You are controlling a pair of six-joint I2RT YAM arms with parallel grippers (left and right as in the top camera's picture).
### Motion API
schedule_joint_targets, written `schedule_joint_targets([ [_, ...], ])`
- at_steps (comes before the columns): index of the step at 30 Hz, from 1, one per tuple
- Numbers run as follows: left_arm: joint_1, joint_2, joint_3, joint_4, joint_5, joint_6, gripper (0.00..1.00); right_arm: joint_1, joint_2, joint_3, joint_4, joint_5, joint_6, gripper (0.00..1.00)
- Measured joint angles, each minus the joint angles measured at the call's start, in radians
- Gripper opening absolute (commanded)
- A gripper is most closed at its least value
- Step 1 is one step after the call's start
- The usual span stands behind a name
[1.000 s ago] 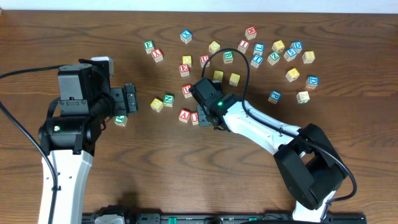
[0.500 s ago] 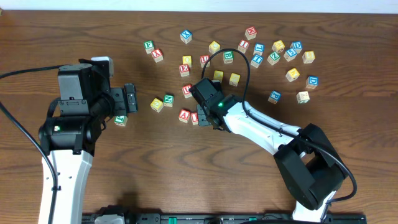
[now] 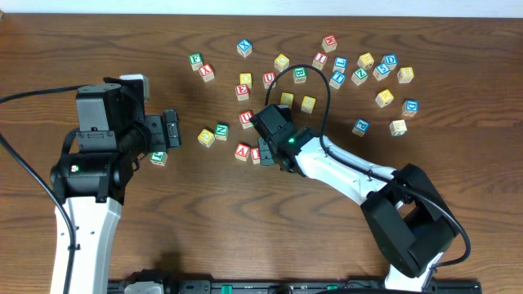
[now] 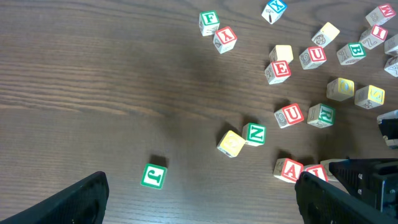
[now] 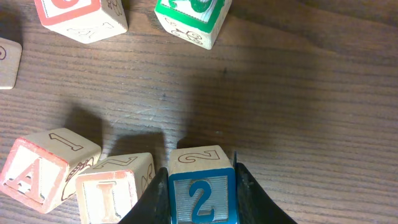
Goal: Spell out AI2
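Observation:
In the right wrist view my right gripper (image 5: 201, 193) is shut on a blue "2" block (image 5: 202, 194), just right of a red "I" block (image 5: 111, 196) and a red "A" block (image 5: 37, 171). The three stand in a row on the wood. In the overhead view the right gripper (image 3: 272, 155) covers the "2" block; the "A" block (image 3: 243, 151) and "I" block (image 3: 257, 153) show beside it. My left gripper (image 4: 199, 199) is open and empty above the table, with a green "J" block (image 4: 153, 175) between its fingers' lines.
Many loose letter blocks lie across the back of the table, among them a green "N" (image 3: 221, 131), a yellow block (image 3: 206, 137) and a red "U" (image 3: 246, 119). A black cable (image 3: 306, 77) arcs over the right arm. The "J" block also shows in the overhead view (image 3: 158, 157).
The right gripper has shifted very slightly right and toward the front. The left arm has not moved.

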Motion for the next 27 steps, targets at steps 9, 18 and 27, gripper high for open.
schedule_joint_targets([
  [9, 0.000, 0.000, 0.000, 0.000, 0.000, 0.000, 0.94, 0.001, 0.000, -0.001, 0.002, 0.001, 0.000, 0.17],
  [18, 0.000, 0.000, 0.000, 0.000, 0.000, 0.000, 0.94, 0.001, -0.001, -0.001, -0.003, 0.001, -0.008, 0.19],
  [27, 0.000, 0.000, 0.000, 0.000, 0.000, 0.000, 0.94, 0.001, -0.003, -0.001, -0.022, 0.020, -0.052, 0.19],
])
